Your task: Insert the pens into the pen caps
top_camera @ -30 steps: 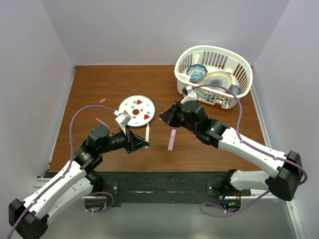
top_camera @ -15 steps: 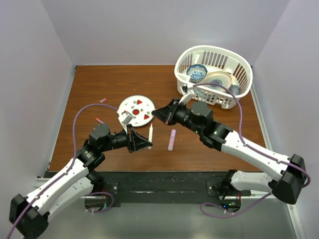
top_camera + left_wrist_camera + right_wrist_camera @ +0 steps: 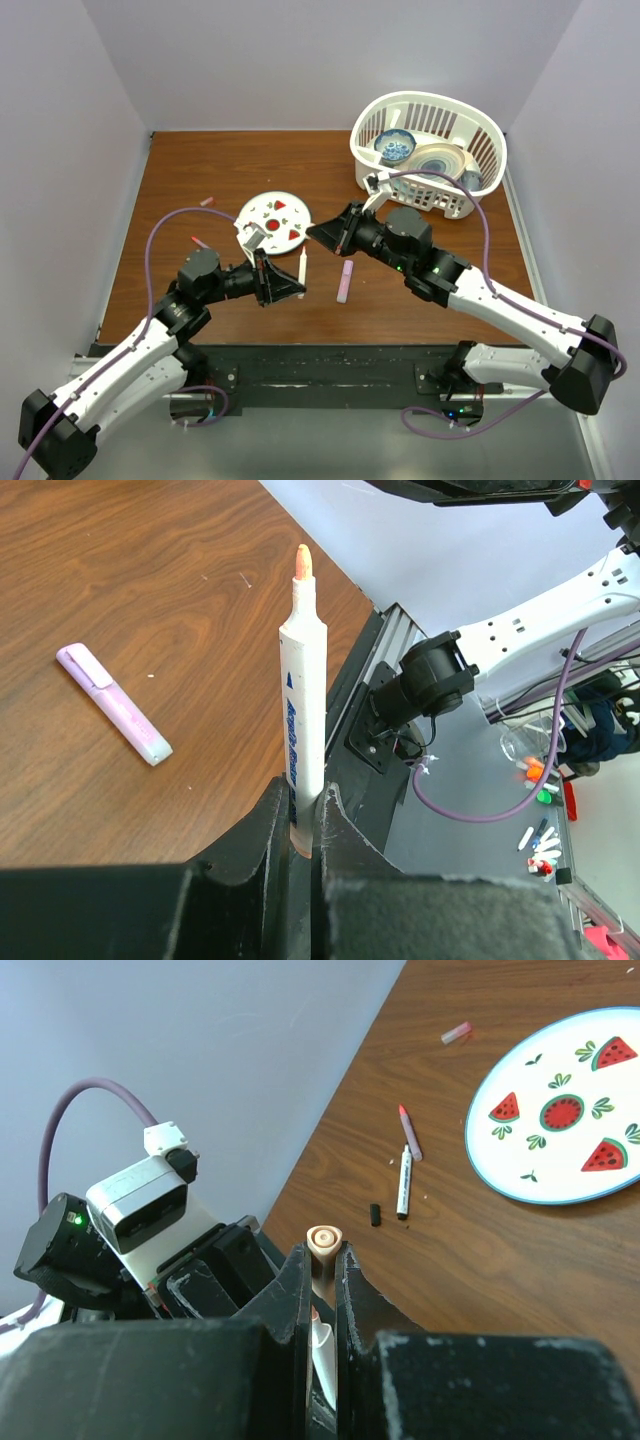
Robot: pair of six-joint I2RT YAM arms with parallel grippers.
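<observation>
My left gripper (image 3: 300,800) is shut on the lower end of a white pen (image 3: 302,710), whose bare peach tip points up. In the top view the left gripper (image 3: 288,288) holds this pen (image 3: 301,268) pointing toward the right gripper (image 3: 312,233). My right gripper (image 3: 322,1255) is shut on a peach cap (image 3: 323,1243), its open end facing the camera. The pen's tip (image 3: 322,1345) shows just beneath the cap, apart from it. A thick pale pink pen (image 3: 345,281) lies on the table; it also shows in the left wrist view (image 3: 112,703).
A watermelon plate (image 3: 276,220) lies behind the grippers. Left of it in the right wrist view lie a second white pen (image 3: 404,1181), a reddish pen (image 3: 410,1132), a dark cap (image 3: 375,1215) and a pink cap (image 3: 456,1032). A white basket (image 3: 430,152) of dishes stands back right.
My right gripper has moved left with the cap, closer to the pen's tip. My left gripper has shifted slightly right with the white pen.
</observation>
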